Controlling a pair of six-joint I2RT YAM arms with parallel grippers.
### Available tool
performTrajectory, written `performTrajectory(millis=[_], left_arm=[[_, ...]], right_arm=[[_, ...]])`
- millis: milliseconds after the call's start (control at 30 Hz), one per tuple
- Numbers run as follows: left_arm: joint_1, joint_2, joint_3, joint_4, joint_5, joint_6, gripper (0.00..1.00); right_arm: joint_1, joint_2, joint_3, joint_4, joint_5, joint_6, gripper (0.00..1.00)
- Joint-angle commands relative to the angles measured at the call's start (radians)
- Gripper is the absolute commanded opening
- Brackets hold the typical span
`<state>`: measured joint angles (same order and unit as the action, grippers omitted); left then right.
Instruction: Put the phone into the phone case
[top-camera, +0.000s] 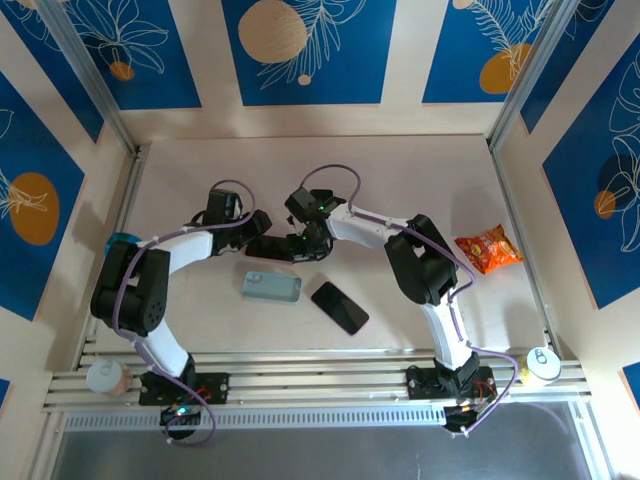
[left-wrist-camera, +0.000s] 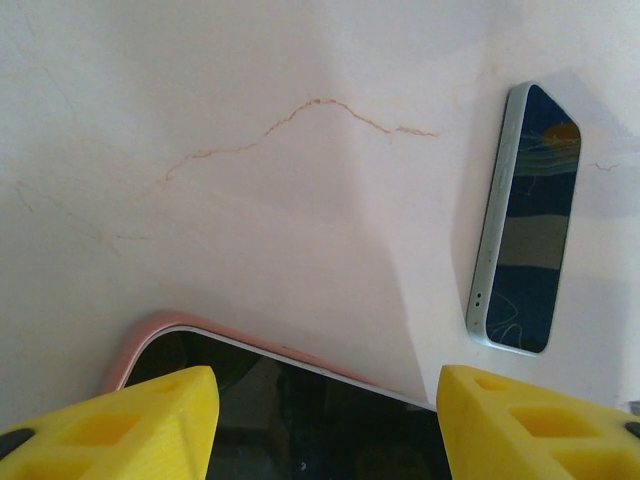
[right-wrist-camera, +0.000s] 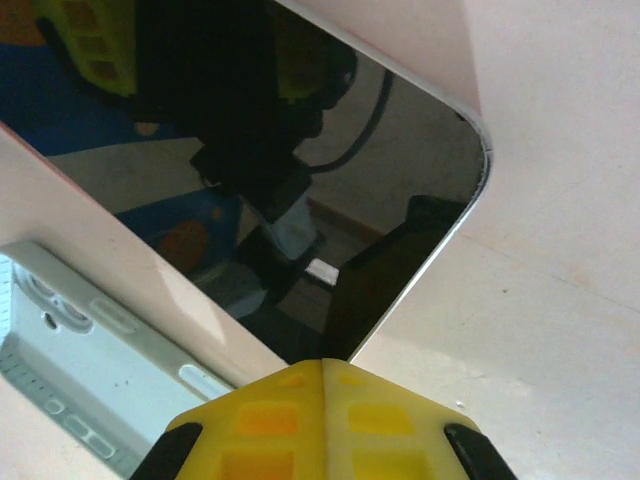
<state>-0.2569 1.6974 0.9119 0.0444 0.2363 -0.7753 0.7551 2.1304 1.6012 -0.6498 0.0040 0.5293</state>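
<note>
**Top external: both arms crowd one handset mid-table, hold looks thin**

Biggest worry first. The pink-rimmed phone (top-camera: 270, 248) lies flat at table centre, and neither hand has a real hold on it. The right gripper (right-wrist-camera: 322, 375) has its fingers closed together, tips right at the phone's glass edge. I can't tell if they pinch anything. If I push from there, I reckon the tips skate off the slick screen or shove the phone across the smooth top.

The left gripper (left-wrist-camera: 325, 390) is spread wide w/ the pink corner outside its fingers, gripping nothing, so there's no brace. Next risk: the two wrists sit v. close, so a careless close could knock fingers together.

Smaller risk is a mix-up. The pale blue case (top-camera: 271, 287) sits just nearer the bases, apart from that phone, w/ a black phone (top-camera: 339, 307) just beside it. Can't say if the pink rim is a case or the phone's own frame.

Room: blue leaf-print wall panels (top-camera: 300, 50) on three sides. The table (top-camera: 420, 170) is pale, matte and bare at the back, w/ a hairline crack (left-wrist-camera: 300, 110) in it. At the edges sit a snack bag (top-camera: 488, 249), a cup (top-camera: 105, 377) and a can (top-camera: 541, 365).
</note>
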Motion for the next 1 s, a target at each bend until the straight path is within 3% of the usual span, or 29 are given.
performTrajectory(millis=[0, 967], left_arm=[[0.011, 0.008, 0.025, 0.012, 0.021, 0.009, 0.6], [0.011, 0.064, 0.001, -0.034, -0.005, 0.083, 0.6]], right_arm=[[0.006, 0.021, -0.001, -0.014, 0.009, 0.006, 0.0], [0.078, 0.267, 0.045, -0.111, 0.08, -0.04, 0.0]])
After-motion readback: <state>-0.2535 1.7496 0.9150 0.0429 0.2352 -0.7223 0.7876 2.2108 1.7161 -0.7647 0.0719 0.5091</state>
